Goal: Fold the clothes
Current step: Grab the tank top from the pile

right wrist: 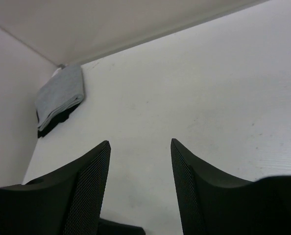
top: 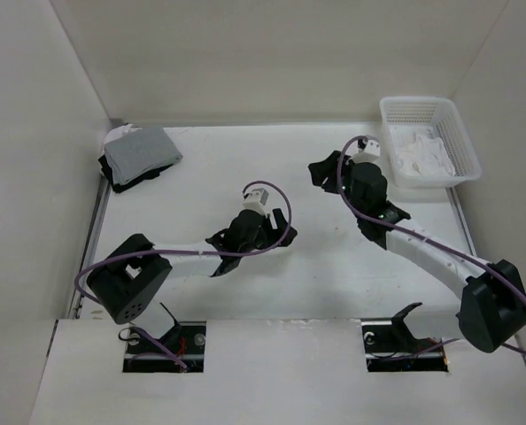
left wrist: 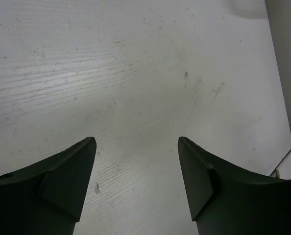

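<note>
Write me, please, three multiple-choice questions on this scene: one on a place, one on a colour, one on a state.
1. Where does the white garment lie?
A) under the left arm
B) in the mesh basket
C) at the middle of the table

2. What colour is the top of the folded pile?
A) red
B) gray
C) yellow

3. In what state is the left claw?
A) open and empty
B) shut on cloth
C) shut on a strap

Answers:
1 B: the cloth sits inside the basket's walls at the far right.
2 B: gray fabric lies over a black layer.
3 A: bare tabletop shows between its spread fingers.
</note>
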`<act>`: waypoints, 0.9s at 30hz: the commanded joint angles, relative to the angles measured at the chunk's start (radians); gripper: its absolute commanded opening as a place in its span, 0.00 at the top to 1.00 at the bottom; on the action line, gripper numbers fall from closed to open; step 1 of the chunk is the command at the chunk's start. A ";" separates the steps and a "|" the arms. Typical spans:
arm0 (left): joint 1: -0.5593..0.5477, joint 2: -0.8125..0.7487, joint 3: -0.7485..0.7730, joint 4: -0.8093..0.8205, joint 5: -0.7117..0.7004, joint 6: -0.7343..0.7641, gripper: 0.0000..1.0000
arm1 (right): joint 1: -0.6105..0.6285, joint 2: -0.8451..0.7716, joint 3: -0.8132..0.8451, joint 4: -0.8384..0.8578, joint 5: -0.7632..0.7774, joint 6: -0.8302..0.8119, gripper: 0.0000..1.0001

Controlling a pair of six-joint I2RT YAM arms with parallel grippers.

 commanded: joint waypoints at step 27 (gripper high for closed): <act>0.146 -0.136 -0.097 0.097 0.083 -0.025 0.30 | -0.777 0.878 0.985 -0.635 0.259 -0.222 0.26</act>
